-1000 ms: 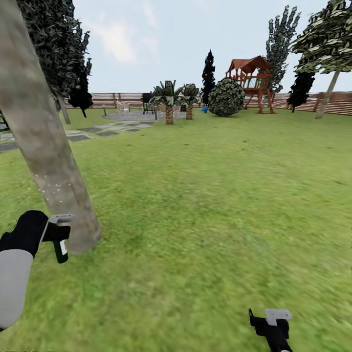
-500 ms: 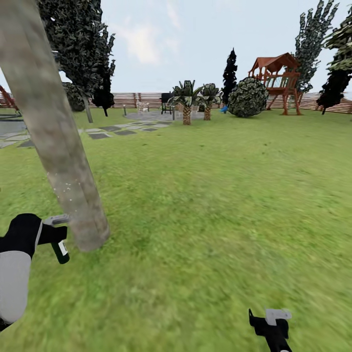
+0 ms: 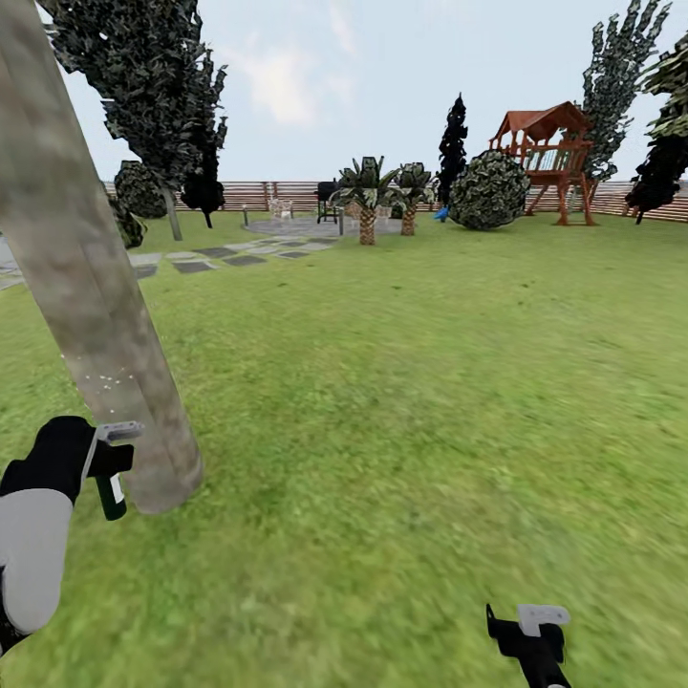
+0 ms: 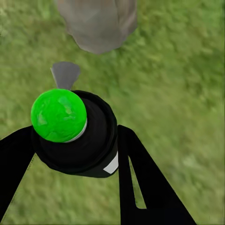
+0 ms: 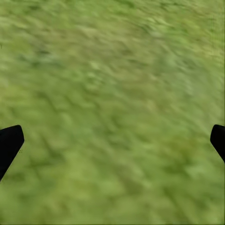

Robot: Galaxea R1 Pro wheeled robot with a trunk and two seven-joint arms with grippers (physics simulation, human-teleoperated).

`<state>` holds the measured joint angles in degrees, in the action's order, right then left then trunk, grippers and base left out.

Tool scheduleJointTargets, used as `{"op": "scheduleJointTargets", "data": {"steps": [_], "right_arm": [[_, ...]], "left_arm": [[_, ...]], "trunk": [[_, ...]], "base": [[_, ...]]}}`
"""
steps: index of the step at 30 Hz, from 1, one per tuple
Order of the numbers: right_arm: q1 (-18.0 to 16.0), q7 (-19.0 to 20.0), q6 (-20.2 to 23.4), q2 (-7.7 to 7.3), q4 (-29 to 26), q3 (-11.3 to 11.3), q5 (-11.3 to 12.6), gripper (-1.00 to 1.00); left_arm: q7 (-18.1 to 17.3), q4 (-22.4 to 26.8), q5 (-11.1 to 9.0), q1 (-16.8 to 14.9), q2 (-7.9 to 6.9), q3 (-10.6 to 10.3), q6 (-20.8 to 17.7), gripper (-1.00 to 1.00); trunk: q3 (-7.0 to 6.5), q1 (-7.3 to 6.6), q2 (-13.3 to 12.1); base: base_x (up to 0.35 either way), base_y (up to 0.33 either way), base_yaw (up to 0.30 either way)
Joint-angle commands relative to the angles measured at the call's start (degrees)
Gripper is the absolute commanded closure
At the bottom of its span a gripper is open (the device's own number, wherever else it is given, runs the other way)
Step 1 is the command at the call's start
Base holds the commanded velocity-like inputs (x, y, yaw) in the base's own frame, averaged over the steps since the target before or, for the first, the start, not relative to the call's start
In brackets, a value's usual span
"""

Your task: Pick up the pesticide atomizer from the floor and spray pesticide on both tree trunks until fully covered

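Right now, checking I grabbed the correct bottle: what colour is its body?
Dark green atomizer, best seen in head view.

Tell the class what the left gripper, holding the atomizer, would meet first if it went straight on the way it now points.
Probably the tree trunk. The left gripper, shut on the atomizer, aims at the trunk's base, with a strip of lawn between. Depth is unclear, so it might touch grass first.

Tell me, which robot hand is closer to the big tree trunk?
The left. The left gripper, holding the pesticide atomizer, is right beside the tree trunk. The right gripper hangs far off over open grass.
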<state>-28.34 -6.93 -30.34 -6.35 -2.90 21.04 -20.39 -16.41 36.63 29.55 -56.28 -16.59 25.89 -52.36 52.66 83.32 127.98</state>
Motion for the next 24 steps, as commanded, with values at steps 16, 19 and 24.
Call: {"op": "scheduleJointTargets", "data": {"steps": [16, 19, 24], "right_arm": [[0.0, -0.4, -0.2, -0.06, 0.1, 0.2, -0.6, -1.00], [0.0, -0.4, -0.2, -0.12, 0.1, 0.2, -0.6, -1.00], [0.0, -0.4, -0.2, -0.07, 0.1, 0.2, -0.6, -1.00]], "left_arm": [[-0.5, 0.6, 0.2, 3.3, 0.23, 0.4, 0.1, 1.00], [-0.5, 0.3, 0.2, 3.3, 0.30, 0.4, 0.1, 1.00], [-0.5, 0.5, 0.2, 3.3, 0.41, 0.4, 0.5, 1.00]], "trunk": [[0.05, 0.00, 0.0], [0.05, 0.00, 0.0], [0.05, 0.00, 0.0]], "base": [[0.127, -0.079, 0.144], [0.239, -0.165, 0.001], [0.080, -0.248, 0.000]]}}
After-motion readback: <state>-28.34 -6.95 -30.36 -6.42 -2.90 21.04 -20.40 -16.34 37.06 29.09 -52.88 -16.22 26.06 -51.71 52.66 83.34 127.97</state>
